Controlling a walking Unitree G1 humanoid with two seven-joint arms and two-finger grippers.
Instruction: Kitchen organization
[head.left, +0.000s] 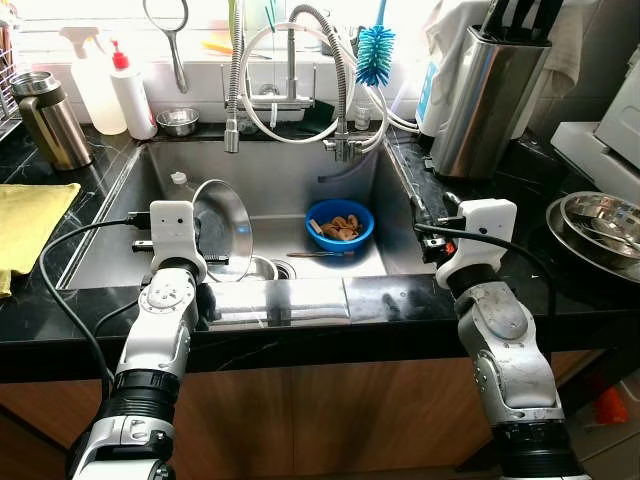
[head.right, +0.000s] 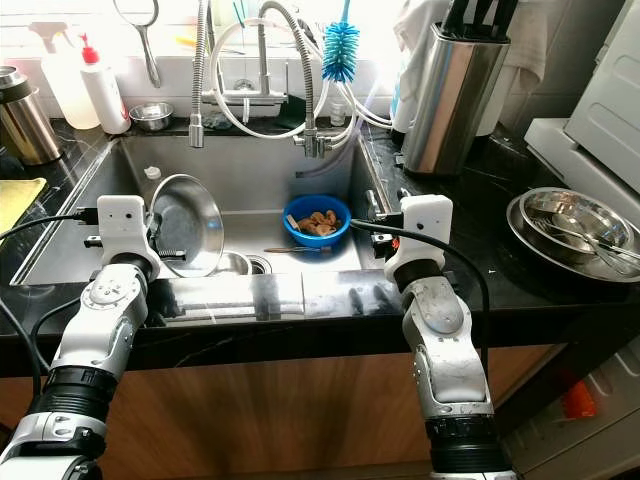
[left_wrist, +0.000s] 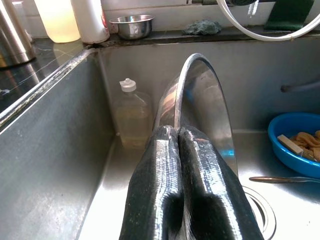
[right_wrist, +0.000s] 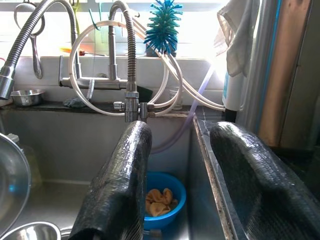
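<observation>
Steel plate (head.left: 222, 229) on edge over sink (head.left: 395, 215), clamped in left gripper (left_wrist: 176, 150); right gripper (right_wrist: 187, 170) spread wide, empty.

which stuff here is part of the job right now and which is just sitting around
In play:
left tool, shut on the steel plate
sink
right tool, open above the sink's right edge

Lying about:
blue bowl
knife block
bottle brush
yellow cloth
</observation>
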